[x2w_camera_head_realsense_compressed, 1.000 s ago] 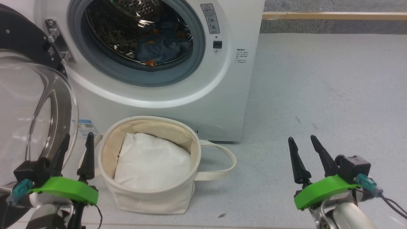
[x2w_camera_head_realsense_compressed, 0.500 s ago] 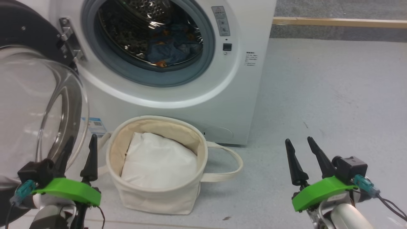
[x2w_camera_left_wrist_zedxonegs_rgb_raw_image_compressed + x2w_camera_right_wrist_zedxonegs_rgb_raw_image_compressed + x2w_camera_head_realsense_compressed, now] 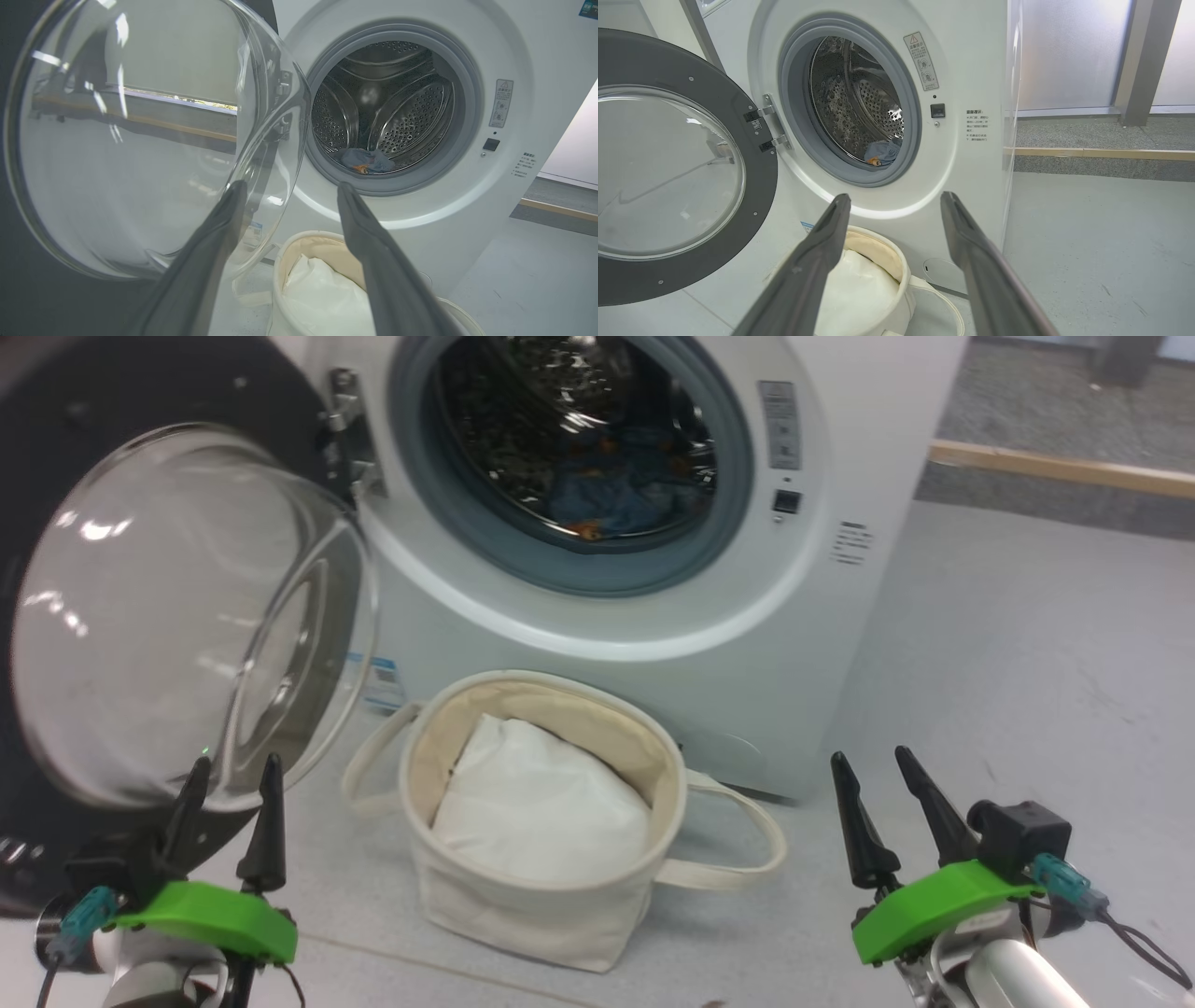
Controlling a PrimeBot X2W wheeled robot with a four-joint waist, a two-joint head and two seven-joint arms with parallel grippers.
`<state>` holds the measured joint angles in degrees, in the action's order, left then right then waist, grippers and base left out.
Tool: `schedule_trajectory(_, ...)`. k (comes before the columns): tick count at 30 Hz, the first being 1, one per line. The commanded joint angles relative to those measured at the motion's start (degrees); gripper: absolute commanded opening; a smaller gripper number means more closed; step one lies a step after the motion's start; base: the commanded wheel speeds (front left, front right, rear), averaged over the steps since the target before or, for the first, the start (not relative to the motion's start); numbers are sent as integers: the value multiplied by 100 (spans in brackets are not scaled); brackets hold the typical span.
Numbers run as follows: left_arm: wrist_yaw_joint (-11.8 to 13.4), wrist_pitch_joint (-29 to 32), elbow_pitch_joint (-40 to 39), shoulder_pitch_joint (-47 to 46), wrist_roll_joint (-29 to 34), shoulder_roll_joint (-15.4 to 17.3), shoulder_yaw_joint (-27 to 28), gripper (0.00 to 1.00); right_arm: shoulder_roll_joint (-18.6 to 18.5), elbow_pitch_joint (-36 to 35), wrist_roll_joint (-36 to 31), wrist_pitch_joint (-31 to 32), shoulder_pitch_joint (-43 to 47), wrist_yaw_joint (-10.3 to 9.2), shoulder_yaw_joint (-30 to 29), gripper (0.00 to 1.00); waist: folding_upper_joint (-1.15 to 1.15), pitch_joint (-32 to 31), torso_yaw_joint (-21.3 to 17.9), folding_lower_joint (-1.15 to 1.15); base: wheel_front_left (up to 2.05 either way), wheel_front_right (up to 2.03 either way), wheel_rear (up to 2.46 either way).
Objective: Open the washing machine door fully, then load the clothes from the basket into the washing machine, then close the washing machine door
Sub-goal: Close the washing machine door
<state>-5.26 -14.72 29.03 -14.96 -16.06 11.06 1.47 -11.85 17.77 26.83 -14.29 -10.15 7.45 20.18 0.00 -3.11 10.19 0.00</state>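
Grey floor (image 3: 1027,644); door (image 3: 187,616) stands wide, upper left, clearing the drum (image 3: 504,439).
Your left gripper (image 3: 235,762) and right gripper (image 3: 870,756) gape empty; clothes (image 3: 607,495) lie inside, so closing seems next.

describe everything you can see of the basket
The basket is a small round cream canvas tub with beige lining and a loop handle on each side. It stands upright and open on the grey floor, close before the washing machine. Plain white padding lies inside it.
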Motion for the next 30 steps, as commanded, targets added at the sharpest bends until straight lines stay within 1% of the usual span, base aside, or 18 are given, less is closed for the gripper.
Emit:
schedule_trajectory(1, 34, -28, -222, -133, 68, 127, 252, 100, -13, -144, 31, -71, -65, 3, 101, 100, 0, -65, 258, 0, 0, 0, 0)
schedule_trajectory(5, 75, -28, -247, -69, 154, 119, 356, 100, 10, -125, 28, -71, -43, 3, 103, 100, 0, -107, 615, 0, 0, 0, 0)
schedule_trajectory(15, 35, -28, -290, 45, 216, 101, 551, 100, 101, -133, 55, -71, 28, 3, 81, 100, 0, -220, 1446, 0, 0, 0, 0)
schedule_trajectory(22, 47, -28, -496, 185, 180, 90, 808, 100, 101, -98, 88, -71, -263, 3, 325, 100, 0, -53, 1658, 0, 0, 0, 0)
schedule_trajectory(30, 30, -28, -710, 353, 162, 48, 1023, 100, 82, -23, 160, -71, -561, 3, 542, 100, 0, 92, 1794, 0, 0, 0, 0)
